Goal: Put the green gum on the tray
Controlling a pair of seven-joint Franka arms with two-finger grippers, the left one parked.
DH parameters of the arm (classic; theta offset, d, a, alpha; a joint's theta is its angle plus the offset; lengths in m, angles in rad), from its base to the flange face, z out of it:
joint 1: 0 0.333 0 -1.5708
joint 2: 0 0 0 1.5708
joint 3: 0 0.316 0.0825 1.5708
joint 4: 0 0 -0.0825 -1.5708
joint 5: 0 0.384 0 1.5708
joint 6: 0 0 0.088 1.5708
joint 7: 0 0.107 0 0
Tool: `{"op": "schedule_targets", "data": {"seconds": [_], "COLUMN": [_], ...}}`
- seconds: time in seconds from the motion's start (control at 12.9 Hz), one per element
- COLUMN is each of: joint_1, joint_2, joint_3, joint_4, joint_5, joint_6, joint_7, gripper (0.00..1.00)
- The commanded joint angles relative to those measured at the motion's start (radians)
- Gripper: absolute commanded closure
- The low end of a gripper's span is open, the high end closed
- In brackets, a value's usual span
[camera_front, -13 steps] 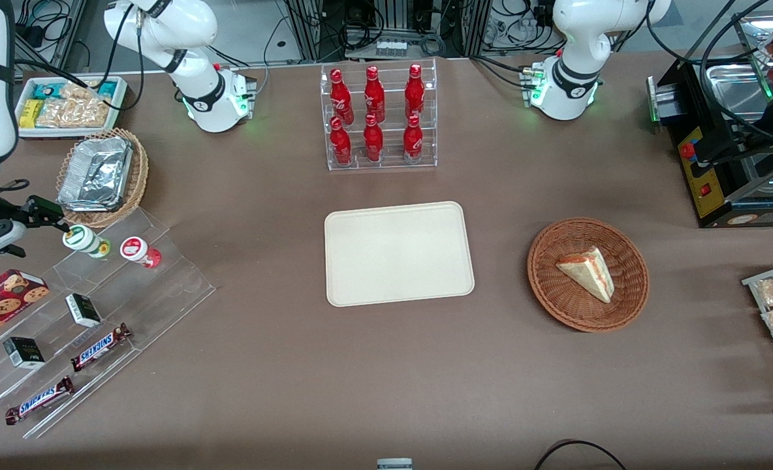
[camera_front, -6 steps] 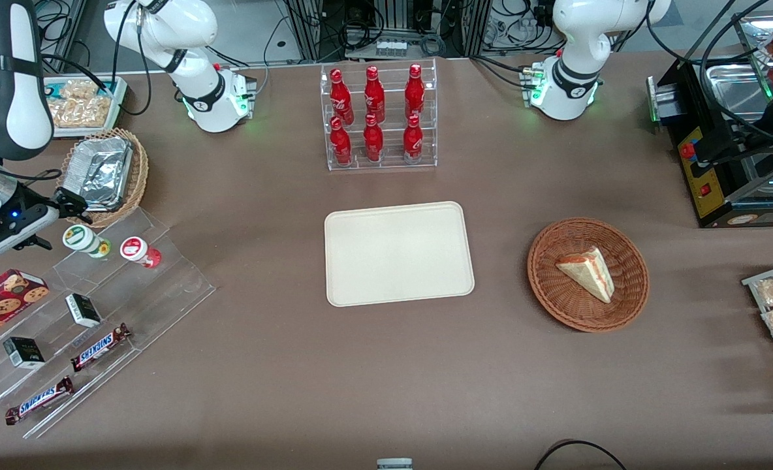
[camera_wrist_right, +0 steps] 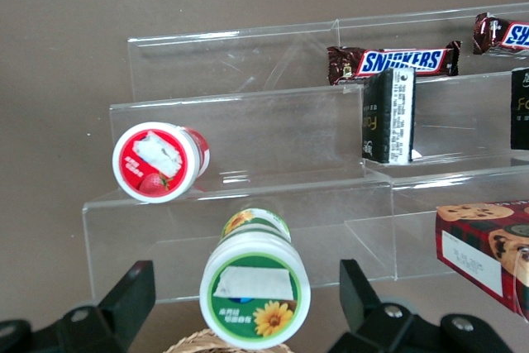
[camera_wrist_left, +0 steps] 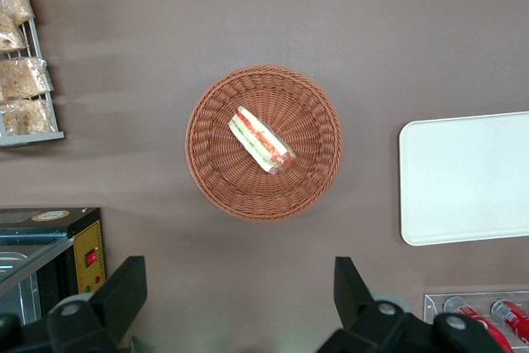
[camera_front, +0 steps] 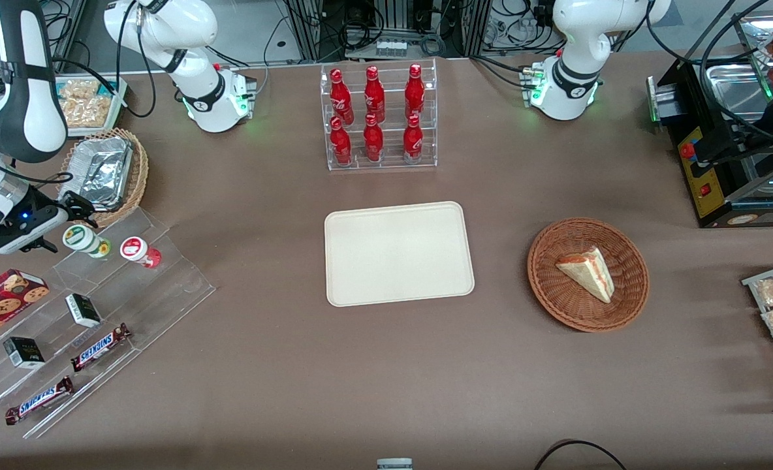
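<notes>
The green gum lies tipped on the top step of a clear acrylic stand at the working arm's end of the table. In the right wrist view its green-rimmed lid with a sunflower faces the camera. My gripper is open, just farther from the front camera than the gum. Its two black fingers stand wide on either side of the lid without touching it. The cream tray lies flat and bare at mid-table, well off toward the parked arm.
A red-lidded gum bottle lies beside the green one. Snickers bars and small black boxes sit on the lower steps, and a cookie box on the top step. A wicker basket with a foil dish is close to the gripper. A cola rack and a sandwich basket stand near the tray.
My gripper has moved down a little and slightly sideways. The gum has not moved.
</notes>
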Motion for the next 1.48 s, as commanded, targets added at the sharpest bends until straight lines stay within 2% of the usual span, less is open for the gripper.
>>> {"op": "schedule_targets", "data": {"seconds": [0.0,0.54,0.62,0.7,0.78,0.85,1.17,1.4], "joint_1": [0.001,0.001,0.003,0.004,0.006,0.009,0.013,0.082], "joint_2": [-0.013,-0.007,-0.004,-0.003,-0.003,-0.003,-0.007,-0.006], "joint_3": [-0.023,-0.029,-0.029,-0.028,-0.029,-0.028,-0.021,-0.015], "joint_4": [-0.038,-0.074,-0.069,-0.069,-0.066,-0.063,-0.011,0.171], "joint_5": [0.016,0.016,0.016,0.016,0.016,0.016,0.016,0.014], "joint_6": [0.046,0.086,0.086,0.086,0.086,0.086,0.051,-0.198], "joint_7": [-0.034,-0.032,-0.032,-0.032,-0.032,-0.026,-0.02,0.059], "gripper": [0.01,0.01,0.04,0.22,0.72,1.0,1.0,1.0]}}
